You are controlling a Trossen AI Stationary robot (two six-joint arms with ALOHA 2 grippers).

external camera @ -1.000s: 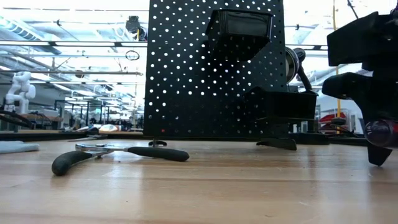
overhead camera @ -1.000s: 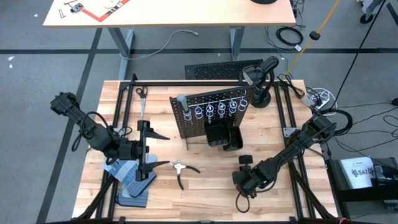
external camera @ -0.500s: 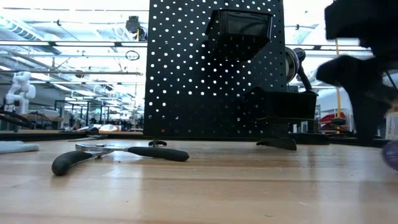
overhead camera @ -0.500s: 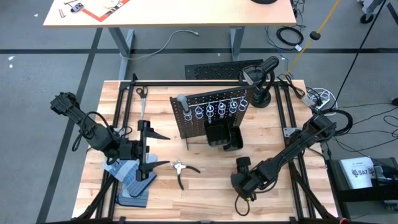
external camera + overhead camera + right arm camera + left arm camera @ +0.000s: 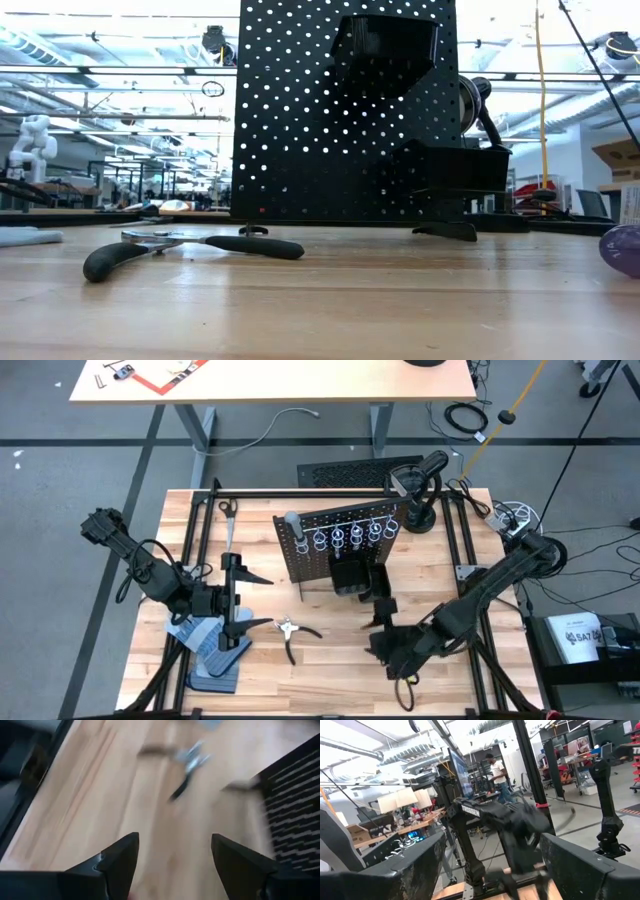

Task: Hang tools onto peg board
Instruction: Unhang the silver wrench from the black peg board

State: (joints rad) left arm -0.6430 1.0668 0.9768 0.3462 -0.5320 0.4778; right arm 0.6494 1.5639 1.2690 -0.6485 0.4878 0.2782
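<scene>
Over at nine o'clock on the tabletop [image 5: 330, 660], the left tool [image 5: 243, 600] hangs above the blue-grey gloves [image 5: 207, 645], its two dark fingers [image 5: 410, 870] spread wide apart with nothing between them. Its wrist view looks level across the room toward the other arm, with a person standing far off in the background.

Just toward three o'clock of that tool, the black-and-silver pliers [image 5: 292, 632] lie flat on the bare wood, handles splayed toward five o'clock. From table height the pliers [image 5: 190, 246] rest in front of the panel's foot, apart from it.

At the centre, toward twelve o'clock, the peg board [image 5: 340, 545] stands upright, with a row of silver rings [image 5: 350, 535] along its top and a black bin [image 5: 358, 580] at its lower part. A grey-handled screwdriver [image 5: 293, 525] sticks up at the board's ten o'clock corner. In the low view the peg board [image 5: 330, 120] fills the middle.

Toward four o'clock, the right tool [image 5: 378, 618] sits over the wood near the bin's five o'clock corner, clear of the pliers. Its own camera shows its fingers [image 5: 120, 860] parted and empty, with the pliers [image 5: 187, 762] blurred farther ahead on the wood and the black peg board at one side.
</scene>
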